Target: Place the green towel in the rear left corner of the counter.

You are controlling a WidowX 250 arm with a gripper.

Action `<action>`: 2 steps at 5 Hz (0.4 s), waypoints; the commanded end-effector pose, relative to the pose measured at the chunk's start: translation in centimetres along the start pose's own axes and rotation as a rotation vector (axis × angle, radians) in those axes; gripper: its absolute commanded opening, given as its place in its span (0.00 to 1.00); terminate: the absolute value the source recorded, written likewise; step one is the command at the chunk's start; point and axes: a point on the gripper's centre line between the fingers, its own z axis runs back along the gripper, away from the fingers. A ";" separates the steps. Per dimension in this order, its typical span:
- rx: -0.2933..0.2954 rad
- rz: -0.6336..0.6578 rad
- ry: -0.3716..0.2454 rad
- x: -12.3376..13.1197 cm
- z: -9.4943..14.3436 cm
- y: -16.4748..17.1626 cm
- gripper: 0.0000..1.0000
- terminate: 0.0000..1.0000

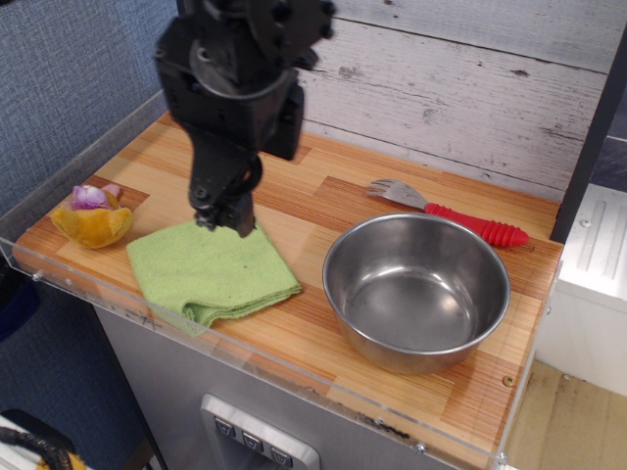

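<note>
The green towel lies folded near the counter's front edge, left of the middle. The counter is a wooden butcher-block top with a clear acrylic rim. My black gripper hangs well above the towel's rear edge, pointing down. Its jaws are wide open and hold nothing. The fingertips do not touch the cloth. The arm's body hides part of the rear left of the counter.
An orange-yellow peel-like lump with a purple piece sits at the front left. A steel bowl stands right of the towel. A fork with a red handle lies behind the bowl. A wooden plank wall backs the counter.
</note>
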 end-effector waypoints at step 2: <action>0.169 0.298 0.131 0.7 -3.1 -0.2 1.00 0.00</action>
